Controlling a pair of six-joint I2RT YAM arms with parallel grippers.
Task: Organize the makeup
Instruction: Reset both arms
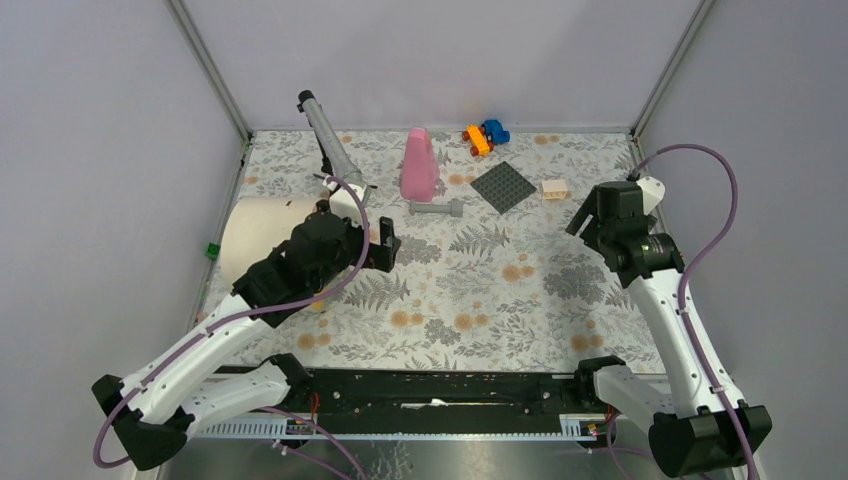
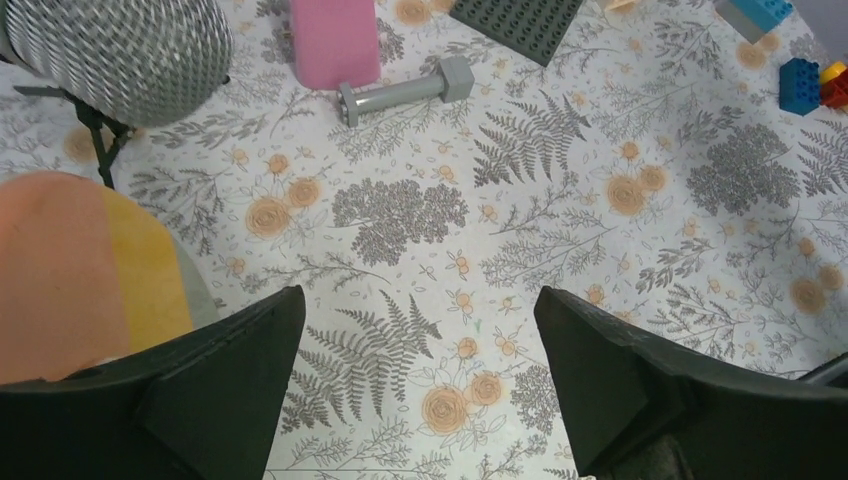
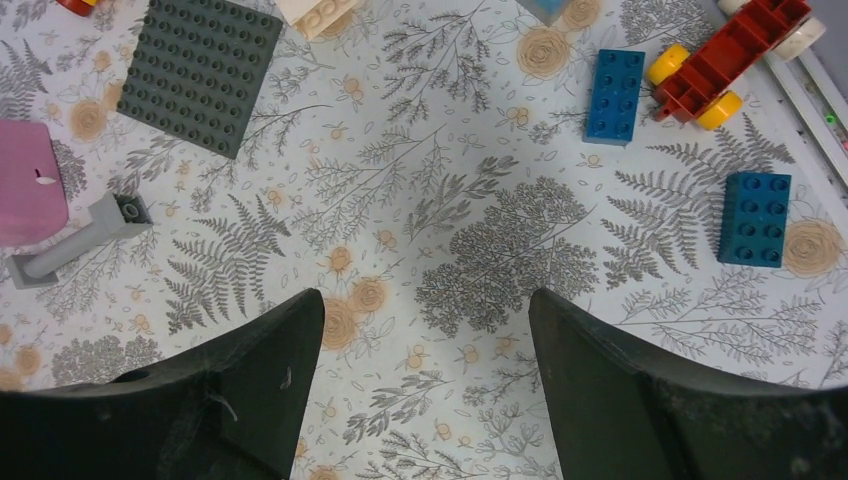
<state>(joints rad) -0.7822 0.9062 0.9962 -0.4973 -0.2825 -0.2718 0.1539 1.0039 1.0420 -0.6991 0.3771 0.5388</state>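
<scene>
**Ana:** At lower left of the left wrist view, is that peach-and-yellow rounded shape (image 2: 90, 270) makeup?

**Ben:** Possibly a sponge or puff; I cannot tell. It lies just beside the left gripper (image 2: 418, 310), whose jaws stand wide with nothing between them.

**Ana:** And the right gripper (image 3: 425, 305)?

**Ben:** Spread and empty too, over the floral tablecloth (image 3: 480, 240) near the blue toy bricks (image 3: 612, 95).

**Ana:** Progress?

**Ben:** No other cosmetics show. The cream rounded container (image 1: 250, 235) at left of the top view may hold them, but its inside is hidden, so I cannot judge how much is sorted.

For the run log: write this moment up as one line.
left gripper: jaws open, empty | right gripper: jaws open, empty, near blue bricks | held: nothing
</scene>
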